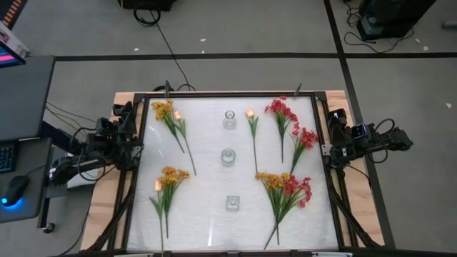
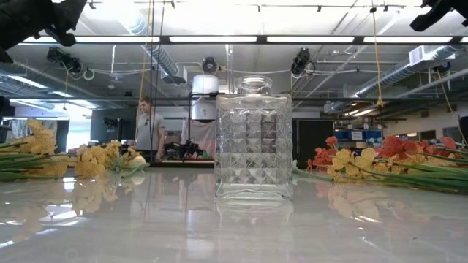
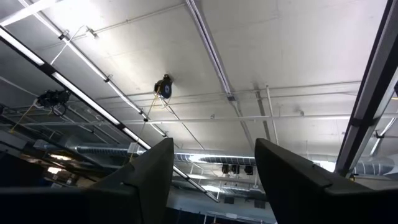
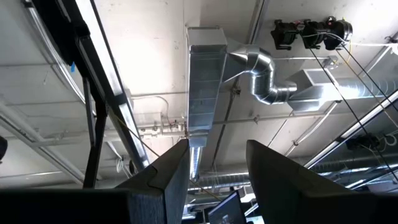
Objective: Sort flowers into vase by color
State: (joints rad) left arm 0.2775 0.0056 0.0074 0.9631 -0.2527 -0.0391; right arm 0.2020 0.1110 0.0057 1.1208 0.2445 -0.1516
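Nothing is sorted yet: my left pincer (image 3: pixel 214 180) and right pincer (image 4: pixel 217 180) wait released at the table's edges, all flowers (image 1: pixel 285 189) lying flat around three empty vases (image 1: pixel 228 157).

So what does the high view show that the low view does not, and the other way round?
Only the high view: three glass vases in a row. Only the low view: a person in the room behind, ceiling lights, the near vase's diamond pattern. Both: parts of left tool and right tool, yellow flowers and red flowers lying on the table, none in a vase.
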